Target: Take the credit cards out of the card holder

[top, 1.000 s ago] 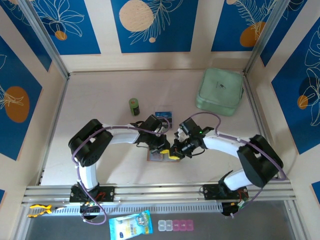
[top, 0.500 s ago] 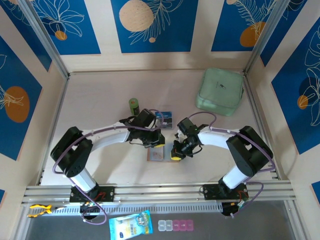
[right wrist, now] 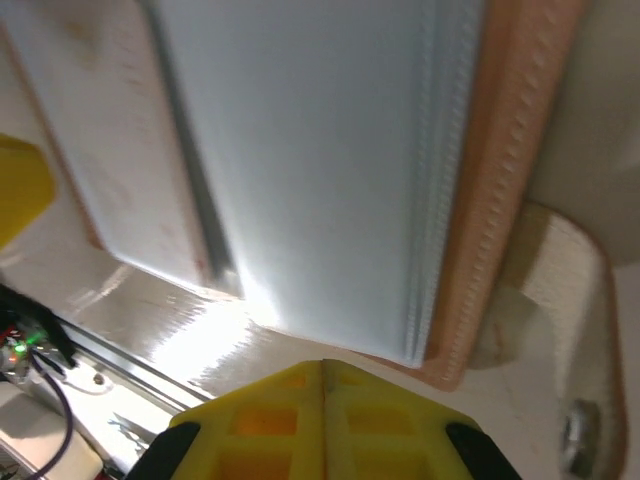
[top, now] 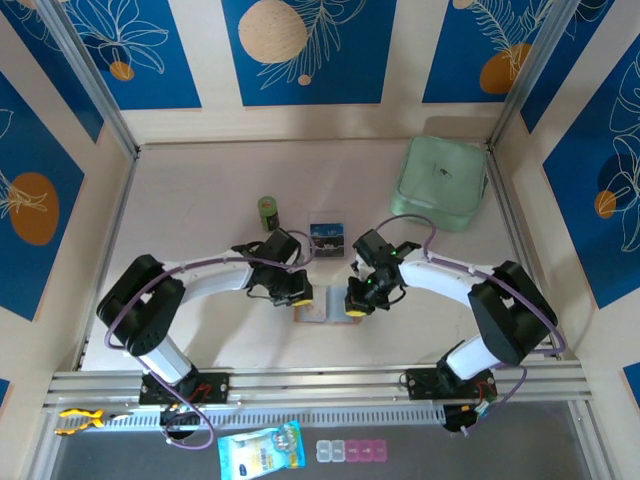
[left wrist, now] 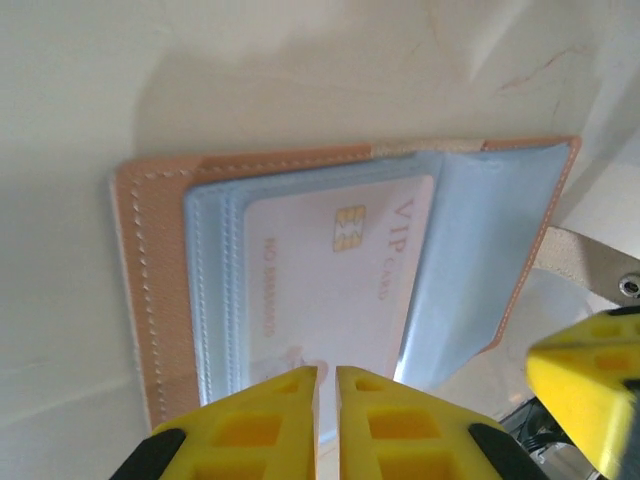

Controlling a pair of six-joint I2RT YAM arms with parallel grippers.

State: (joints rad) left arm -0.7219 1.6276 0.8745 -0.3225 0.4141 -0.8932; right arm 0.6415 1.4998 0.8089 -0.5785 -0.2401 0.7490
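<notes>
The card holder [top: 322,311] lies open on the table, tan-pink outside, grey pockets up. A pale pink credit card [left wrist: 340,275] marked VIP sits in its left pocket. A dark blue card [top: 326,238] lies on the table behind the holder. My left gripper [left wrist: 327,372] hovers at the pink card's near edge, its jaws together but for a thin slit, nothing seen clamped. My right gripper [right wrist: 322,364] is shut, just off the edge of the raised grey flap [right wrist: 320,170] on the holder's right side. The snap tab [right wrist: 560,290] sticks out beside it.
A mint-green case [top: 440,182] sits at the back right and a small green bottle [top: 268,212] stands behind the left gripper. A blue packet [top: 260,450] and pill boxes [top: 350,451] lie in front of the rail. Side walls close in the table.
The left gripper swung back from the holder toward the loose card, then returned to the holder's left side. The right gripper stayed at the holder's right edge.
</notes>
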